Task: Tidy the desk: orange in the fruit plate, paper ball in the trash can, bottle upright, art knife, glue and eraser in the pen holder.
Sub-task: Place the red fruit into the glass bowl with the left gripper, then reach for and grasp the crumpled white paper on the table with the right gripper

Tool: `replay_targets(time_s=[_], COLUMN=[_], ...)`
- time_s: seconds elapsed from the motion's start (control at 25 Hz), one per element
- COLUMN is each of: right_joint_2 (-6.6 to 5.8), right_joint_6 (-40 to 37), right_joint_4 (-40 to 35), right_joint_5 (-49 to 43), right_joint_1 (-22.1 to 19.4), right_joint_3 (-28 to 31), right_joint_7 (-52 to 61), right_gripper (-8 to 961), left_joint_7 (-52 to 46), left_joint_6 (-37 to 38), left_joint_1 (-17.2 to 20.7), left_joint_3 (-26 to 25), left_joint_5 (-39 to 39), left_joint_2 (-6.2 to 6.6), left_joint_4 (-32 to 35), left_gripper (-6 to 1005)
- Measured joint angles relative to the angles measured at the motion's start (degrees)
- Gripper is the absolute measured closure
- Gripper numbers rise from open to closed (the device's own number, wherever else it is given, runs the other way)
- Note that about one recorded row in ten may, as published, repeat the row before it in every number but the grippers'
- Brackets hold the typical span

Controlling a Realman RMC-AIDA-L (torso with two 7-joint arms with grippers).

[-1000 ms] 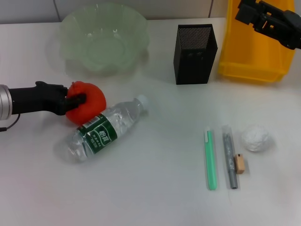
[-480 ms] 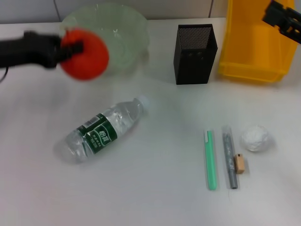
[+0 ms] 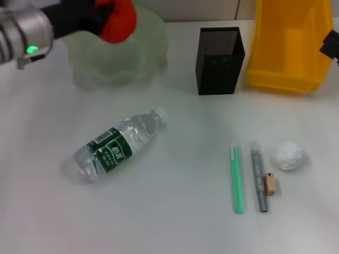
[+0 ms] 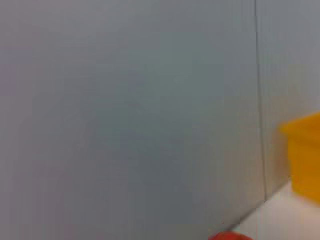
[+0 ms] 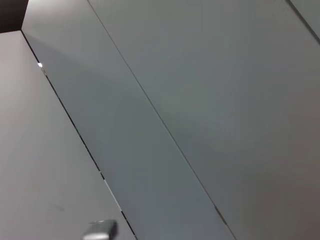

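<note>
My left gripper (image 3: 103,18) is shut on the red-orange orange (image 3: 119,21) and holds it in the air over the pale green fruit plate (image 3: 116,61) at the back left. A sliver of the orange shows in the left wrist view (image 4: 230,236). The bottle (image 3: 119,144) lies on its side in the middle left. The white paper ball (image 3: 288,155), the tan eraser (image 3: 270,184), a grey stick (image 3: 258,175) and a green stick (image 3: 237,180) lie at the right. The black pen holder (image 3: 220,61) and yellow trash can (image 3: 288,45) stand at the back. Only a bit of my right arm (image 3: 331,46) shows at the right edge.
A grey wall fills both wrist views. The yellow trash can's corner also shows in the left wrist view (image 4: 302,160).
My left gripper has lifted the orange off the table beside the bottle and carried it up and back over the fruit plate. My right arm has drawn away to the right edge.
</note>
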Motion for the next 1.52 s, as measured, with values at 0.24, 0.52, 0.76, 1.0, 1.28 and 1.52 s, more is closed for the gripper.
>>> replay_targets(time_s=[0.24, 0.52, 0.76, 1.0, 1.28, 1.52], right_joint_2=[-0.51, -1.52, -2.07, -2.49, -2.29, -0.21], right_joint_6=[-1.43, -2.46, -2.46, -2.8, -4.86, -4.84], right_joint_4=[0.07, 0.0, -0.18, -2.13, -16.58, -42.43], right_joint_5=[-0.11, -0.15, -0.37, -1.25, -4.48, -16.22], right_joint_1=[-0.74, 1.59, 3.38, 4.86, 5.47, 6.02], right_joint_3=[0.01, -0.39, -0.79, -2.26, -8.1, -13.9], right_joint_7=[0.12, 1.44, 2.18, 5.54, 18.33, 40.88], right_gripper=[139, 139, 140, 140, 140, 140], left_joint_7=[7.9, 14.65, 18.71, 20.22, 19.37, 12.78], left_joint_6=[-9.13, -9.9, -10.13, -9.65, 0.01, 12.01], left_joint_1=[-1.37, 0.3, 1.03, 1.58, 5.7, 13.07], left_joint_3=[9.07, 11.6, 14.69, 15.33, 15.38, 15.38], left_joint_5=[-10.93, -21.11, -27.25, -30.33, -35.98, -37.97], left_joint_2=[-0.05, -0.01, 0.0, 0.0, 0.25, 0.49], left_joint_4=[-5.7, -7.49, -8.68, -8.34, -4.95, 2.88], left_gripper=[909, 866, 620, 407, 240, 208])
